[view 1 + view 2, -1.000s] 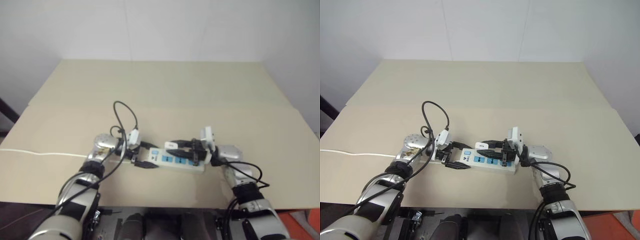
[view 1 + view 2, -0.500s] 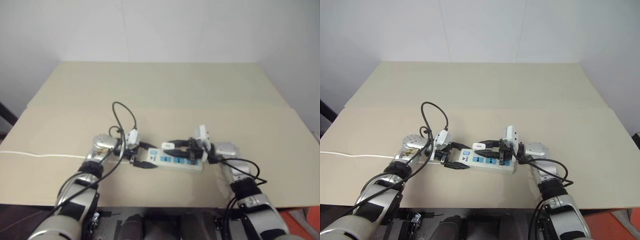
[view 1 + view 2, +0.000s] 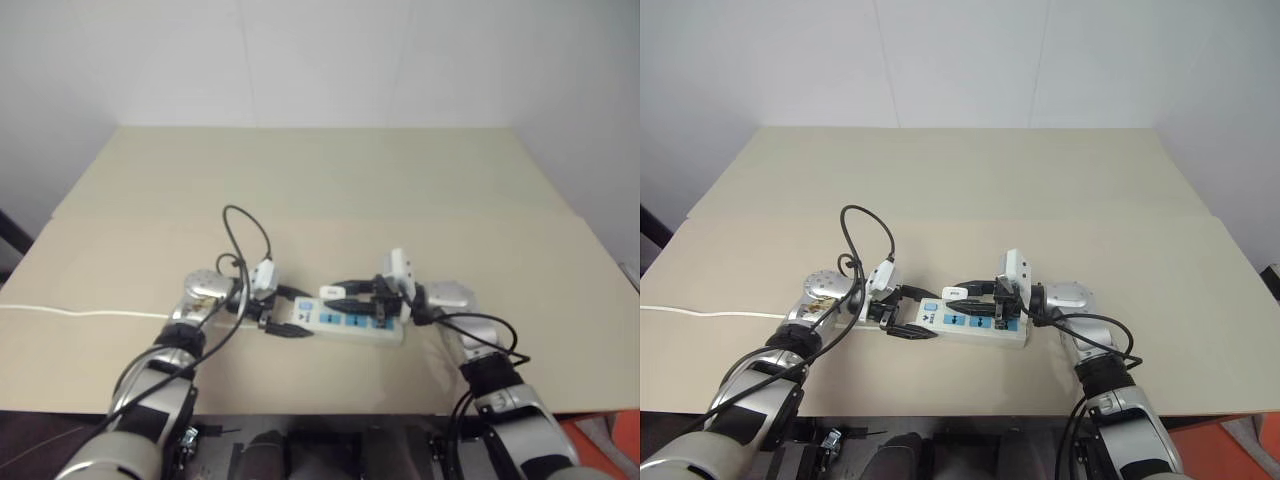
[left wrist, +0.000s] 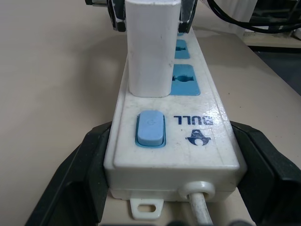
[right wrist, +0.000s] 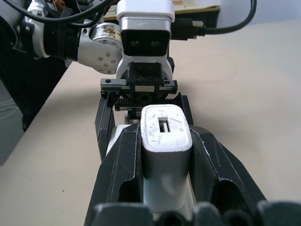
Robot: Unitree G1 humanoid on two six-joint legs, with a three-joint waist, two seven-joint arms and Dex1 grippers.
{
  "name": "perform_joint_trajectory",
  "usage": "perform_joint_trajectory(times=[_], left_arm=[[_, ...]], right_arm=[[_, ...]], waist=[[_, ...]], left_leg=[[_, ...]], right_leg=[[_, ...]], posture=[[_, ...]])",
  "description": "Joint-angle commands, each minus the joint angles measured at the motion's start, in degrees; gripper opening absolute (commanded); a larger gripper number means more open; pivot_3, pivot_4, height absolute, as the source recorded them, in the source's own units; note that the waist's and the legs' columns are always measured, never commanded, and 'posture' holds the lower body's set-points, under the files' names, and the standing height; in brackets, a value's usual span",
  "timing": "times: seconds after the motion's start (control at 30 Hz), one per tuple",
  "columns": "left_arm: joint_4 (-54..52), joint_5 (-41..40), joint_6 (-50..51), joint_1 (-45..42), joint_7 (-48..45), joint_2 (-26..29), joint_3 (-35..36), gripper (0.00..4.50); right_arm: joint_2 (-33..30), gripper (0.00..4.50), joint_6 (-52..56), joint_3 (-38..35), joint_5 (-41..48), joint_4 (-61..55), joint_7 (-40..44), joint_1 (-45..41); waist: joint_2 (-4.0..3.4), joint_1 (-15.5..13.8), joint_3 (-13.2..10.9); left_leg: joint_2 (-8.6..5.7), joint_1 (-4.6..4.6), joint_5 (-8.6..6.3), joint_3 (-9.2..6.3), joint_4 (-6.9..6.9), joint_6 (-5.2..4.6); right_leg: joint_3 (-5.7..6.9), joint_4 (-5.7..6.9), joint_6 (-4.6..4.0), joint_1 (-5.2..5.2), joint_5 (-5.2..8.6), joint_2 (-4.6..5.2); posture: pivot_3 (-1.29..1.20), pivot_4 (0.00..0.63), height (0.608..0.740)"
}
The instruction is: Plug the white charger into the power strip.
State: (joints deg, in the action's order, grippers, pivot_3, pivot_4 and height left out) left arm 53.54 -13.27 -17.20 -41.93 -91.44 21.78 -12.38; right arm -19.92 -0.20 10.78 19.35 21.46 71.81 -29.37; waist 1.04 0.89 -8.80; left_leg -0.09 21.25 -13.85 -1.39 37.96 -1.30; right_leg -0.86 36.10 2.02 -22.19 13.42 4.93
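Note:
The power strip [image 3: 975,327] lies across the table near its front edge, with its blue switch [image 4: 150,128] at the left end. My left gripper [image 3: 902,318] is shut on that switch end, a black finger [image 4: 77,174] on each long side. The white charger [image 4: 149,49] stands upright over the socket beside the switch, and its base meets the strip's top face. Its prongs are hidden. My right gripper [image 5: 165,136] reaches in from the right and is shut on the white charger [image 5: 165,134]. Two blue sockets [image 4: 186,77] behind it are uncovered.
The strip's thin white cord [image 3: 80,312] runs off the table's left side. Black cables [image 3: 245,225] loop above my left wrist. The tan table [image 3: 320,180] stretches back to a white wall, and its front edge lies just below both wrists.
The camera view has shifted a little. My right gripper has tilted slightly with the charger above the strip. The left gripper and the strip stay where they were.

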Motion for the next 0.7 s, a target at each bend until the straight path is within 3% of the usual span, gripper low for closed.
perform_joint_trajectory(times=[0.03,0.27,0.5,0.53,0.6,0.7], left_arm=[[0.13,1.33,-0.14,0.09,-1.05,0.54,-0.33,3.29],[1.11,1.87,-0.82,-0.18,-1.05,0.12,0.27,3.29],[2.37,1.87,1.09,-1.27,-0.39,-0.81,1.92,3.29],[2.09,1.48,1.15,-1.26,-0.68,-0.95,2.45,4.0],[1.16,0.71,0.77,-1.04,-0.98,-1.18,3.61,4.49],[-0.96,-0.38,-0.57,-0.04,-0.7,-1.0,4.99,4.49]], right_arm=[[-2.67,2.11,1.53,0.99,-4.46,3.26,-1.73,2.75],[-3.3,4.48,-4.89,-0.11,-5.49,1.86,-2.38,4.44],[-5.6,4.48,-2.48,-1.07,-4.73,-1.73,-3.02,5.54],[-6.04,4.5,-2.27,-1.13,-4.72,-2.51,-3.15,6.0],[-6.76,4.5,-1.88,-1.32,-4.43,-4.12,-3.39,6.97],[-7.81,4.5,-0.93,-1.9,-3.67,-6.63,-3.63,8.46]], waist=[[0.01,-0.02,0.01],[0.28,-0.05,0.17],[0.31,-0.13,0.19],[0.32,-0.14,0.2],[0.32,-0.15,0.19],[0.32,-0.21,0.19]], left_leg=[[0.0,0.0,0.0,0.0,0.0,0.0],[0.0,0.02,0.0,0.01,-0.04,0.0],[0.0,0.02,0.0,0.01,-0.04,0.0],[-0.01,0.02,0.0,0.01,-0.04,0.0],[-0.01,0.05,0.0,0.02,-0.04,0.0],[-0.01,0.12,0.0,0.01,-0.05,0.0]], right_leg=[[0.0,0.0,0.0,0.0,0.0,0.0],[0.01,-0.04,0.0,-0.01,0.01,0.0],[0.01,-0.04,0.0,0.0,0.01,0.0],[0.01,-0.05,0.0,0.01,0.01,0.0],[0.01,-0.05,0.01,-0.02,0.01,0.0],[0.04,-0.12,0.01,-0.03,0.01,0.0]], posture=[[0.0,0.15,0.74],[0.0,0.15,0.74],[0.0,0.15,0.74],[0.0,0.15,0.74],[0.0,0.15,0.74],[0.0,0.15,0.74]])
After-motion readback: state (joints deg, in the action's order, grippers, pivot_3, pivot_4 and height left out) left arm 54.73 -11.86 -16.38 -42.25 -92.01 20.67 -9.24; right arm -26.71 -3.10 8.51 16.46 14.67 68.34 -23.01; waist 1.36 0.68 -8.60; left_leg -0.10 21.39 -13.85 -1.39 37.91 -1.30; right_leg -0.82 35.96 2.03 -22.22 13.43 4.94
